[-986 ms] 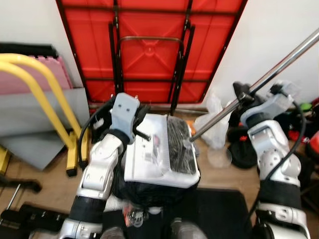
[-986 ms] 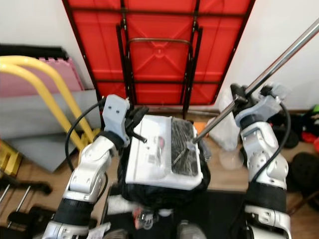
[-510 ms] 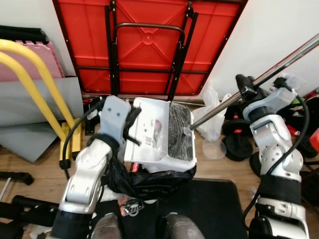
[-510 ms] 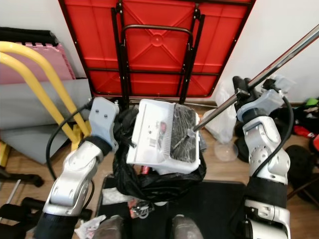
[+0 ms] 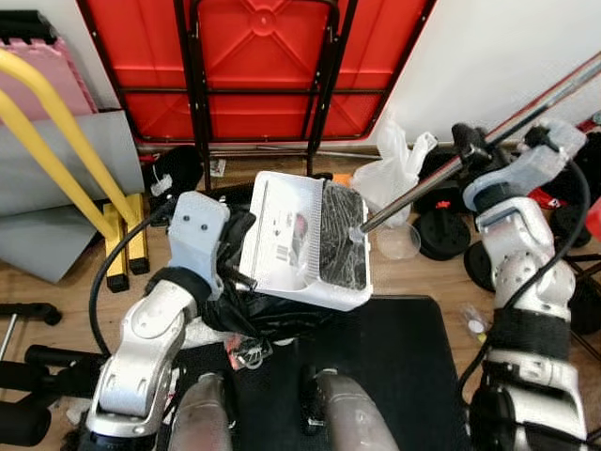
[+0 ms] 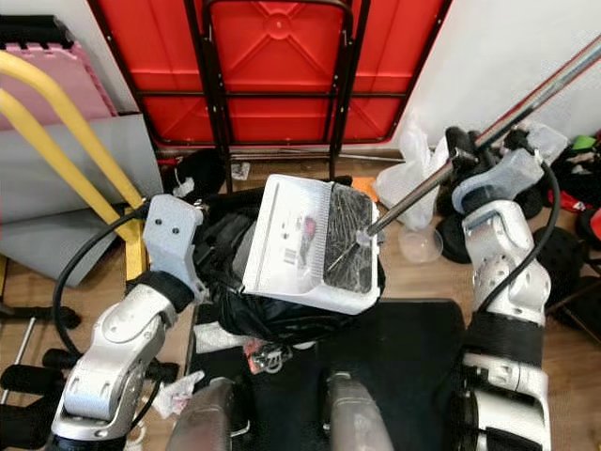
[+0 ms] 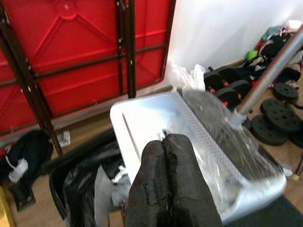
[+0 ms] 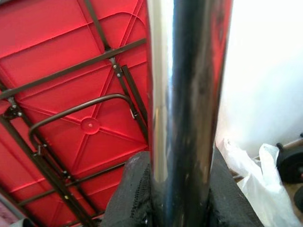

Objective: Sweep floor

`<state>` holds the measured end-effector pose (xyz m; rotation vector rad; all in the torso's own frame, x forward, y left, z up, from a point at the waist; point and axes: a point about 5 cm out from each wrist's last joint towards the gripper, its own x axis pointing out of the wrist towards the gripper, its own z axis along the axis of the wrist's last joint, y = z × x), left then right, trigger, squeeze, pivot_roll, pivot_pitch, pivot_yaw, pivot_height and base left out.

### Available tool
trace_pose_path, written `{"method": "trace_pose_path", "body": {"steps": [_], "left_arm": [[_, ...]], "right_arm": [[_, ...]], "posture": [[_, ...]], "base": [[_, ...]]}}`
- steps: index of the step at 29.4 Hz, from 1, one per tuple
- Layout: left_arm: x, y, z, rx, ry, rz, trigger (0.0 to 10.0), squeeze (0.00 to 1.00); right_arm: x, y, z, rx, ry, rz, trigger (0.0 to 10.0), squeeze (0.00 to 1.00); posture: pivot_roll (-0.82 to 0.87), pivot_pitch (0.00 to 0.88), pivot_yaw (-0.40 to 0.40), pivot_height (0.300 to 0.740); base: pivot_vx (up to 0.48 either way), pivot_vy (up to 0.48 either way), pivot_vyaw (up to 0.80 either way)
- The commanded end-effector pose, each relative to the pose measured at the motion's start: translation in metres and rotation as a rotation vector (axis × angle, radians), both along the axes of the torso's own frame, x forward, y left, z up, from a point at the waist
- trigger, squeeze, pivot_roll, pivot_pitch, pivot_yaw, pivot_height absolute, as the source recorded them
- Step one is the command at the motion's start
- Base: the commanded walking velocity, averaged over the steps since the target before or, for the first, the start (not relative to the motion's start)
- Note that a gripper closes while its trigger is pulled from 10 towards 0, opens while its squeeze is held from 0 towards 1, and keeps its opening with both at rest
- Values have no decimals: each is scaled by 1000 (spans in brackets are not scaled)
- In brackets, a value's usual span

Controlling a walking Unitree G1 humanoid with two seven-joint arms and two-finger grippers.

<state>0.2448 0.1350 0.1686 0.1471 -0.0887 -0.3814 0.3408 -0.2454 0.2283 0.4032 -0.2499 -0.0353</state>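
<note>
The left claw (image 7: 165, 189) is shut on nothing beside the white dustpan (image 5: 300, 240) over the black bag (image 6: 235, 301). The right claw (image 8: 165, 189) is clamped on the broom pole (image 5: 470, 155). The pan should be tipped slowly so dirt is dropped inside the bag's rim.

White dustpan (image 5: 291, 240) frame centre, black bristles inside, black bin bag (image 5: 254, 315) under it. Shiny silver broom handle (image 5: 488, 141) upper right; red folded table (image 5: 254, 66) with black legs top centre. Yellow frame (image 5: 66, 141) left, black mat (image 5: 394, 376) on wood floor (image 5: 56, 291).

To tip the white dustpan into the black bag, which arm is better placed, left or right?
The right, probably. The left gripper is shut on nothing beside the white dustpan, directly over the black bag. The right gripper is shut on the metal broom handle, whose lower end rests inside the dustpan.
</note>
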Motion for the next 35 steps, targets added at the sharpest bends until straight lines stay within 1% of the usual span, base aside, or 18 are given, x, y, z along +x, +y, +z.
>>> {"method": "trace_pose_path", "body": {"steps": [1, 2, 3, 5, 6, 7, 8, 10, 11, 12, 14, 15, 17, 18, 20, 26, 30, 35], "left_arm": [[-5, -2, -3, -3, 24, -30, 10000, 0], [-5, -2, -3, -3, 24, -30, 10000, 0], [-9, -2, -2, -16, 28, -32, 10000, 0], [-16, -8, 1, -49, 37, -69, 10000, 0], [-16, -8, 1, -49, 37, -69, 10000, 0], [-19, -12, 3, -73, 43, -95, 10000, 0], [-19, -12, 3, -73, 43, -95, 10000, 0], [-25, -18, 6, -96, 51, -127, 10000, 0], [-27, -21, 7, -92, 51, -140, 10000, 0], [-27, -21, 7, -92, 51, -140, 10000, 0], [-29, -24, 8, -56, 39, -144, 10000, 0], [-29, -24, 8, -56, 39, -144, 10000, 0], [-30, -25, 9, -47, 31, -136, 10000, 0], [-30, -25, 9, -47, 31, -136, 10000, 0], [-31, -26, 11, -46, 23, -129, 10000, 0], [-32, -26, 12, -42, 20, -118, 10000, 0], [-35, -25, 13, -38, 21, -105, 10000, 0], [-35, -26, 13, -39, 22, -105, 10000, 0]], "right_arm": [[-3, -8, 20, -49, -98, -38, 10000, 0], [-3, -8, 20, -49, -98, -38, 10000, 0], [2, -7, 30, -133, -112, -44, 10000, 0], [15, 6, 48, -308, -124, -43, 10000, 0], [15, 6, 48, -308, -124, -43, 10000, 0], [22, 14, 56, -405, -127, -45, 10000, 0], [22, 14, 56, -405, -127, -45, 10000, 0], [32, 25, 66, -534, -125, -49, 10000, 0], [36, 31, 71, -571, -130, -43, 10000, 0], [36, 31, 71, -571, -130, -43, 10000, 0], [46, 45, 83, -680, -154, -49, 10000, 0], [46, 45, 83, -680, -154, -49, 10000, 0], [53, 61, 91, -776, -179, -37, 10000, 0], [53, 61, 91, -776, -179, -37, 10000, 0], [61, 75, 95, -822, -190, -14, 10000, 0], [66, 83, 98, -856, -195, -9, 10000, 0], [72, 100, 109, -881, -212, 1, 10000, 0], [73, 103, 113, -884, -219, 1, 10000, 0]], "posture": [[-119, 326, -148, 740], [-119, 326, -148, 740], [-120, 332, -149, 740], [-122, 341, -153, 740], [-122, 341, -153, 740], [-124, 343, -154, 740], [-124, 343, -154, 740], [-124, 348, -159, 740], [-124, 350, -162, 740], [-124, 350, -162, 740], [-127, 352, -170, 740], [-127, 352, -170, 740], [-134, 355, -186, 740], [-134, 355, -186, 740], [-132, 361, -201, 740], [-130, 365, -207, 740], [-129, 373, -217, 740], [-127, 375, -218, 740]], "base": [[0, 0, 0], [0, 0, 0], [0, 0, 0], [0, 0, 0], [0, 0, 0], [0, 0, 0], [0, 0, 0], [0, 0, 0], [0, 0, 0], [0, 0, 0], [0, 0, 0], [0, 0, 0], [0, 0, 0], [0, 0, 0], [0, 0, 0], [0, 0, 0], [0, 0, 0], [0, 0, 0]]}}
